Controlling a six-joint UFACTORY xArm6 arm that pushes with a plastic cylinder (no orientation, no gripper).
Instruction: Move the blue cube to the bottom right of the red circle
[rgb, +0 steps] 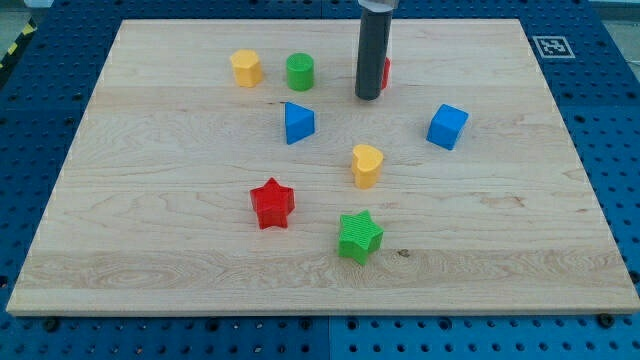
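Observation:
The blue cube (448, 126) sits on the wooden board toward the view's right, upper half. The red circle (385, 72) is mostly hidden behind my dark rod; only a red sliver shows at the rod's right side. My tip (367, 97) rests just in front of and left of the red circle, well left of the blue cube and a little above it in the view.
A yellow block (246, 68) and a green cylinder (300, 72) sit at the top left of centre. A blue triangle (297, 123), a yellow heart (367, 165), a red star (271, 203) and a green star (359, 236) lie around the middle. The board's edge (600, 230) borders a blue pegboard.

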